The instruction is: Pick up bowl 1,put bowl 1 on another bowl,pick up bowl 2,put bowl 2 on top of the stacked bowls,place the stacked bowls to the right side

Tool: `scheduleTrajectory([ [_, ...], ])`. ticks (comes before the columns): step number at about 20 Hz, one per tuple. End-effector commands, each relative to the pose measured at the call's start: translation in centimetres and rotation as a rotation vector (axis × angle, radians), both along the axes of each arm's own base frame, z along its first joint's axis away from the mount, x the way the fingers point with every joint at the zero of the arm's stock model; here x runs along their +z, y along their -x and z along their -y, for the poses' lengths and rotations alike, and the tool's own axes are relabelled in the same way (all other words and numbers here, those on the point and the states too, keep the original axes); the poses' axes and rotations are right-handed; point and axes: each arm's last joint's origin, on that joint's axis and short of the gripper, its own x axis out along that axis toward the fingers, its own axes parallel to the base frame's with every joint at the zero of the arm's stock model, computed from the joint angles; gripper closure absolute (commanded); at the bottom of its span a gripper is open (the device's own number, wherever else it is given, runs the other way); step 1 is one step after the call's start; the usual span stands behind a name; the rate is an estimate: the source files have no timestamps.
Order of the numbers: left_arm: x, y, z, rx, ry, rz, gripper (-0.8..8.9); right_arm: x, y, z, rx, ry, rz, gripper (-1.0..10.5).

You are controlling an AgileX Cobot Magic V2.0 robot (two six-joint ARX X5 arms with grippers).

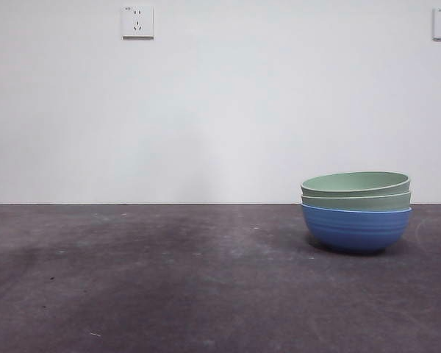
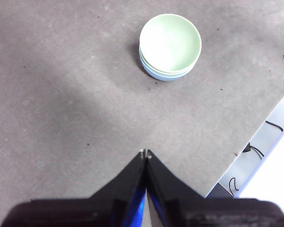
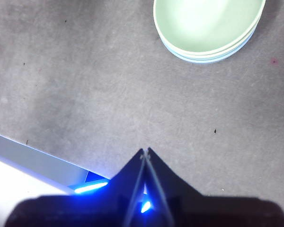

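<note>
The three bowls stand nested as one stack on the right of the table: the blue bowl (image 1: 356, 229) at the bottom, one pale green bowl (image 1: 356, 201) in it and the other pale green bowl (image 1: 355, 183) on top. From above, the left wrist view shows the stacked bowls (image 2: 170, 46) with a thin blue edge under the green. The right wrist view has the stacked bowls (image 3: 209, 28) too, partly cut off. My left gripper (image 2: 145, 153) is shut, empty and well away from the stack. My right gripper (image 3: 145, 151) is shut and empty as well, apart from the bowls.
Dark grey mat (image 1: 169, 287) covers the table. The table's edge (image 2: 246, 146) with cables beyond it shows in the left wrist view. Another table edge (image 3: 33, 156) lies near my right gripper. A white wall with a socket (image 1: 137, 22) stands behind.
</note>
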Motion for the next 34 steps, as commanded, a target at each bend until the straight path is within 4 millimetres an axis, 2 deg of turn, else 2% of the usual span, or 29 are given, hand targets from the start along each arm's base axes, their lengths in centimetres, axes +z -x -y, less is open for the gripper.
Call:
scheduleTrajectory([
  [1, -0.3, 0.3, -0.1, -0.011, -0.032, -0.033, 8.17, -0.1, 0.0, 0.0, -0.002, 0.003, -0.002, 9.4],
  [3, -0.3, 0.2, -0.1, -0.005, -0.027, -0.023, 8.17, -0.1, 0.0, 0.0, -0.002, 0.002, -0.002, 9.4],
  [5, 0.3, 0.0, -1.2, 0.016, -0.013, 0.023, 8.17, -0.1, 0.0, 0.0, -0.002, 0.002, -0.002, 9.4],
  [8, 2.9, -0.4, -3.0, 0.030, 0.113, 0.271, 8.17, -0.1, 0.0, 0.0, -0.002, 0.002, -0.002, 9.4],
  [11, 6.1, 1.0, -5.8, -0.050, 0.223, 0.544, 8.17, -0.1, 0.0, 0.0, -0.003, 0.003, -0.002, 9.4],
  [13, 7.5, 2.5, -7.8, -0.034, 0.237, 0.662, 8.17, -0.1, 0.0, 0.0, -0.002, 0.002, -0.002, 9.4],
  [16, 8.0, 4.9, -10.2, 0.073, 0.207, 0.754, 8.17, -0.1, 0.0, 0.0, -0.002, 0.002, 0.000, 9.4],
  [18, 7.0, 6.0, -11.3, 0.134, 0.193, 0.839, 8.17, -0.1, 0.0, 0.0, -0.002, 0.002, 0.000, 9.4],
  [21, 3.1, 7.0, -12.3, 0.197, 0.178, 0.970, 8.17, -0.1, 0.0, 0.0, -0.002, 0.002, 0.000, 9.4],
  [24, -2.9, 7.5, -13.0, 0.254, 0.176, 1.031, 8.17, -0.1, 0.0, 0.0, -0.002, 0.002, 0.000, 9.4],
  [29, -13.5, 8.8, -13.7, 0.429, 0.181, 0.975, 8.17, -0.1, 0.0, 0.0, -0.002, 0.002, 0.000, 9.4],
  [34, -21.8, 9.6, -13.9, 0.548, 0.196, 0.905, 8.17, -0.1, 0.0, 0.0, -0.002, 0.002, 0.000, 9.4],
])
